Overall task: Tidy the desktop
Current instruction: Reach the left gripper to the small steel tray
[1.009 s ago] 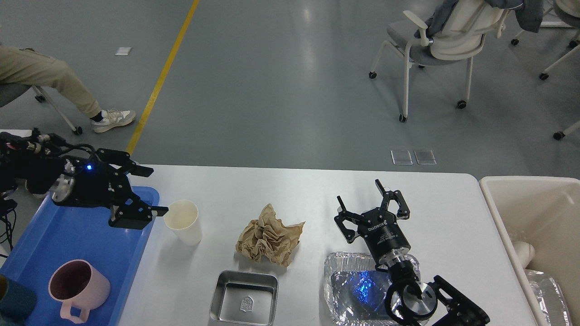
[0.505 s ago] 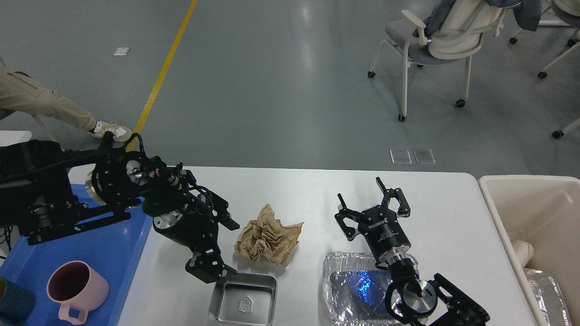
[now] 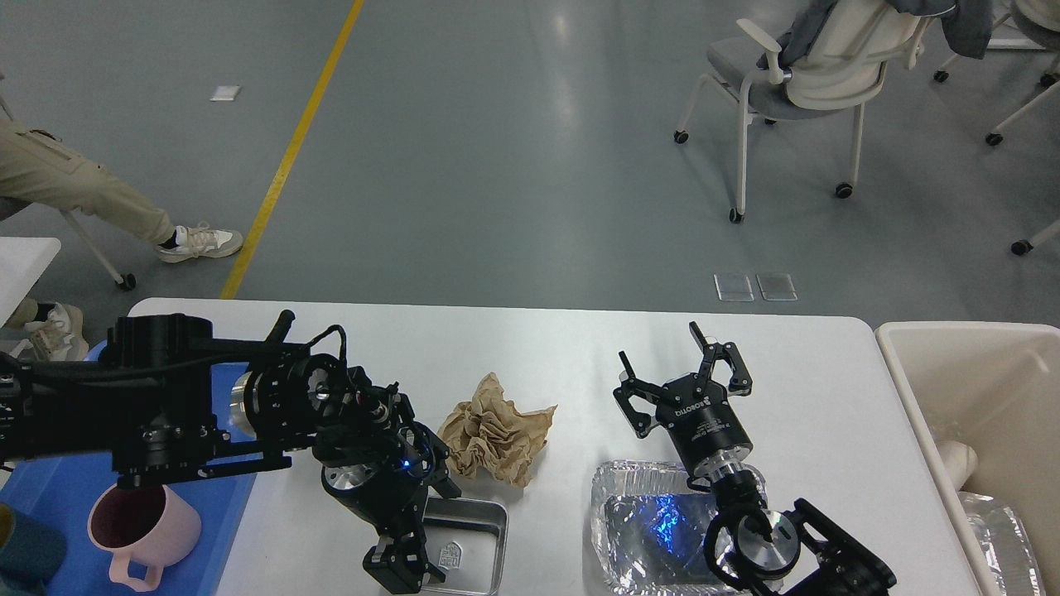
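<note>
The white desktop [image 3: 538, 348] carries a crumpled brown paper [image 3: 497, 430], a small steel tray [image 3: 468, 538] and a foil tray [image 3: 646, 530]. My left gripper [image 3: 421, 526] is open and points down at the steel tray's left end, with one finger near the tray's far left corner and the other at its near left edge. It hides that end of the tray, and I cannot tell whether it touches it. My right gripper [image 3: 683, 377] is open and empty, just beyond the foil tray. A white paper cup is hidden behind my left arm.
A blue tray [image 3: 50, 488] at the left holds a pink mug [image 3: 141, 526] and a dark teal thing [image 3: 25, 550]. A beige bin [image 3: 977, 389] stands past the desktop's right edge. A seated person and chairs are on the floor beyond.
My left arm has swung right and toward me, from the blue tray to the steel tray, and now covers the white paper cup. The right arm has not moved.
</note>
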`<state>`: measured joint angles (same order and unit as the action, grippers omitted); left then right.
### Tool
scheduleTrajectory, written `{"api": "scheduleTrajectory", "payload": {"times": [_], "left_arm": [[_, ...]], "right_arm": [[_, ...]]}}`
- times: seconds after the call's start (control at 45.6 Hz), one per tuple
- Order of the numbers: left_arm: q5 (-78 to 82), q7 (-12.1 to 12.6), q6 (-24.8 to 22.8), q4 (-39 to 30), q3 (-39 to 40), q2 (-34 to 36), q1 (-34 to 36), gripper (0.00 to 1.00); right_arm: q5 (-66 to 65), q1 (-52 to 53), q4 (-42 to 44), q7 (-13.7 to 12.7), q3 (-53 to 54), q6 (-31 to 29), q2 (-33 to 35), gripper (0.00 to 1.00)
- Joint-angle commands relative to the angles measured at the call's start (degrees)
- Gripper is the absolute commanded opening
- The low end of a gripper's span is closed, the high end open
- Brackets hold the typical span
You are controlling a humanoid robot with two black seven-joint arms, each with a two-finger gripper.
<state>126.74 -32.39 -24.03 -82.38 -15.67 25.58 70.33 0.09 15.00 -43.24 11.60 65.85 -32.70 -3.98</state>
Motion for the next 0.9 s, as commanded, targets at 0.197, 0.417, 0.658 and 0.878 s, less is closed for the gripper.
{"api": "scheduleTrajectory", "payload": {"times": [0.197, 0.417, 0.658, 0.878], "left_arm": [[0.0, 4.7, -1.7, 1.3, -0.4, -2.0, -4.9, 0.93], [-0.1, 4.7, -2.1, 3.0, -0.4, -5.9, -5.2, 0.94], [0.0, 5.9, -2.4, 3.7, -0.5, -7.5, -6.9, 0.93], [1.4, 6.2, -2.4, 4.2, -0.6, -7.5, -8.2, 0.86]], "right_arm": [[0.0, -0.1, -0.1, 0.0, 0.0, 0.0, 0.0, 1.0], [0.0, -0.2, 0.0, 0.0, 0.2, -0.1, 0.3, 1.0], [0.0, -0.2, 0.0, 0.0, 0.2, -0.7, 0.5, 1.0], [0.0, -0.2, 0.0, 0.0, 0.3, -0.8, 0.3, 1.0]]}}
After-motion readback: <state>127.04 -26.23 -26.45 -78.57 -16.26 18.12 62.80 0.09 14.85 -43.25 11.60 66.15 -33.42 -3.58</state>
